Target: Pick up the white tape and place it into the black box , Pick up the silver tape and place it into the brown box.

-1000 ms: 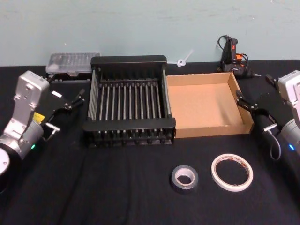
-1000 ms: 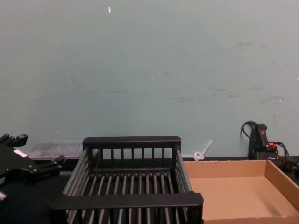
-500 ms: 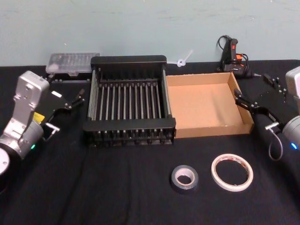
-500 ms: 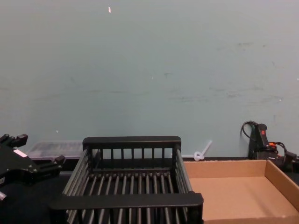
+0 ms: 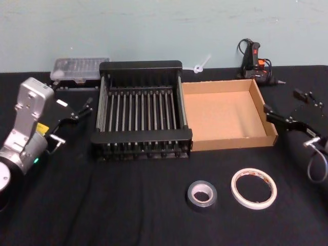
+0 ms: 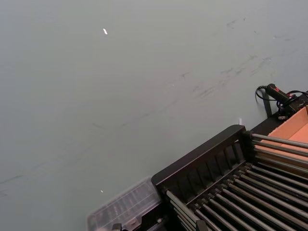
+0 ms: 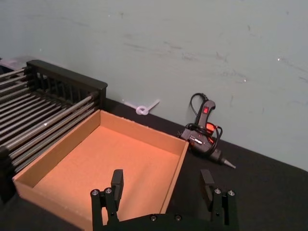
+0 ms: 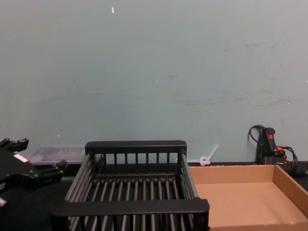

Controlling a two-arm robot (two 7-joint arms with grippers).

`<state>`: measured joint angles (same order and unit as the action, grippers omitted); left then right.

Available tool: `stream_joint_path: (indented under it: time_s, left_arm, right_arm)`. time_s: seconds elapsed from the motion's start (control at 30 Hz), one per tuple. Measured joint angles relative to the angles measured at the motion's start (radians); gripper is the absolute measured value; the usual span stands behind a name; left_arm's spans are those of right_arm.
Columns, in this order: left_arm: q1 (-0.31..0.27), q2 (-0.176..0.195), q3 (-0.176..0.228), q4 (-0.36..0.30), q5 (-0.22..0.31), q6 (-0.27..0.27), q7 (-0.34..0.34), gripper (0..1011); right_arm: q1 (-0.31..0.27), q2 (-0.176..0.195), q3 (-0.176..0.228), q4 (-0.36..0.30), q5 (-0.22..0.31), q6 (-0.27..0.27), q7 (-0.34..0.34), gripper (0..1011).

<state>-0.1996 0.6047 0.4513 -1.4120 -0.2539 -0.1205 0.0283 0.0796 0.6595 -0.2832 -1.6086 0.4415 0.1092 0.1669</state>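
Pulling right gripper (image 5: 292,108) back from brown box (image 5: 270,134), jaws open; white tape (image 5: 253,188) untouched, pick pending.

The counter (image 5: 128,215) is covered in plain black cloth, and the wall (image 5: 154,25) behind it is pale blue-green with faint scuff marks. The black box (image 5: 141,65) is black with silver-grey metal rods, its bottom a pattern of parallel slats. The brown box (image 5: 225,139) is plain cardboard brown (it looks more orange in the right wrist view). The white tape (image 5: 253,188) is white with a red-and-white print on its inner core. The silver tape (image 5: 201,195) is dark grey-silver with a pale centre. At far left a container (image 5: 79,69) is clear plastic. At far right a glue gun (image 5: 254,62) is black with red-orange accents.
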Motion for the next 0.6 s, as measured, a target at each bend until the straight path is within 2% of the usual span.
stream_joint_path:
  time_s: [0.13,0.3,0.6]
  left_arm:
    - [0.0,0.0,0.0,0.0,0.0,0.0,0.0,1001]
    - [0.0,0.0,0.0,0.0,0.0,0.0,0.0,1001]
    - [0.0,0.0,0.0,0.0,0.0,0.0,0.0,1001]
  right_arm:
    - [-0.023,0.017,0.021,-0.032,0.016,0.032,0.015,1003]
    - [-0.073,0.05,0.063,-0.101,0.055,0.1,0.053,1002]
    - [-0.138,0.073,0.095,-0.178,0.071,0.174,0.073,1002]
